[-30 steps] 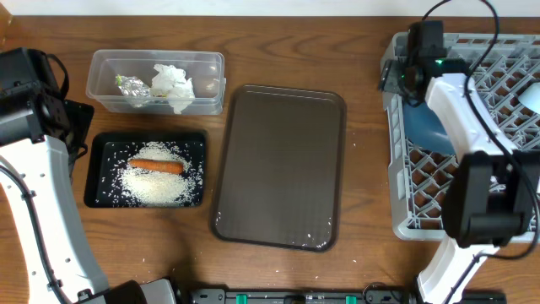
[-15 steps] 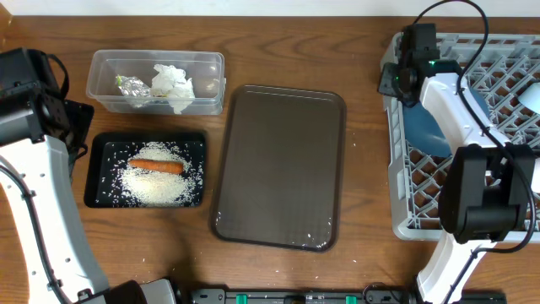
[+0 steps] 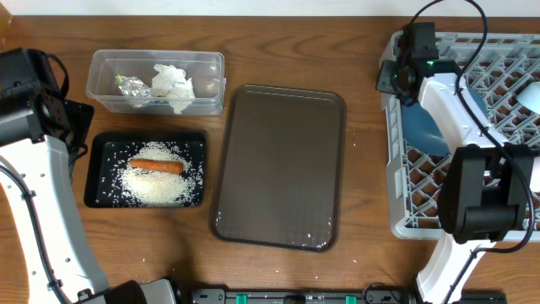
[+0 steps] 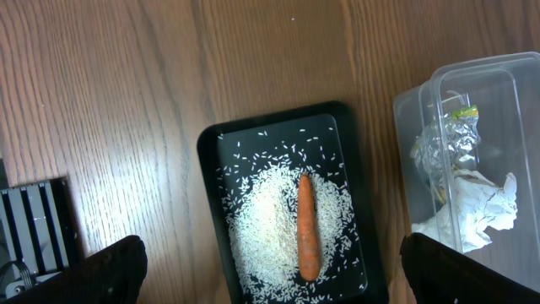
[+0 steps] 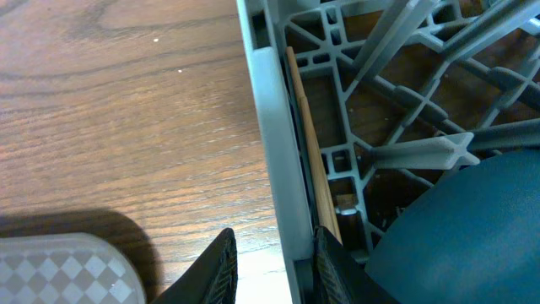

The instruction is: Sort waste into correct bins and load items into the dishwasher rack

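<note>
Fingers on the right gripper are straddling the rack's far-left wall, can't tell if clamped; left gripper is hanging wide apart over one carrot lying in one black tray.

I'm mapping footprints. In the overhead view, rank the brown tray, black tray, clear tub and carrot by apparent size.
1. brown tray
2. black tray and clear tub, too alike to rank
3. carrot
</note>
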Motion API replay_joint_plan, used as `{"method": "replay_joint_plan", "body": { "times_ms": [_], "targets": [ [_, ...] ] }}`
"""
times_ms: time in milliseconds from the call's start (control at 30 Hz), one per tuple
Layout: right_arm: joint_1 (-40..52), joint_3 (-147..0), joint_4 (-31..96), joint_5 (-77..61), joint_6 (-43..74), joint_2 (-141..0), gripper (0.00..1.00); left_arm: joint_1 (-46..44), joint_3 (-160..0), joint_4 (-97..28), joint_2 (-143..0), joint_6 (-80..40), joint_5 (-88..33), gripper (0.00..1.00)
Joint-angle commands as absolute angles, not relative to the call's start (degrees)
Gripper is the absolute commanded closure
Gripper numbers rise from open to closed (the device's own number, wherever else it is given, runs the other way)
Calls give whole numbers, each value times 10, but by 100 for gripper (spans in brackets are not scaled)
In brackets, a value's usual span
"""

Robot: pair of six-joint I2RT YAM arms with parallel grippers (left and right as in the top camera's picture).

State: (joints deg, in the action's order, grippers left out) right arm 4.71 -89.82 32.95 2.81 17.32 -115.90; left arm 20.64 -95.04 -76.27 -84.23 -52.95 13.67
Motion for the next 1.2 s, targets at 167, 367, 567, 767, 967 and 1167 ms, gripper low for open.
{"method": "replay_joint_plan", "body": {
  "times_ms": [167, 367, 567, 767, 967, 1167],
  "targets": [
    [98, -914, 319, -37, 166, -1164, 74, 209, -946, -765, -842, -537, 140, 2],
    [94, -933, 328, -32, 167, -1164, 57, 209, -946, -765, -842, -537, 140, 2],
    [83, -989, 386, -14, 167, -1164, 61, 209, -946, -765, -842, -537, 140, 2],
    [86, -1020, 425, -15, 167, -1164, 61, 209, -946, -765, -842, -537, 140, 2],
    [94, -1019, 435, 55, 184, -1179, 61, 209, -946, -765, -842, -537, 140, 2],
    [93, -1019, 432, 49, 176, -1215, 61, 209, -946, -765, -842, -537, 140, 2]
  ]
}}
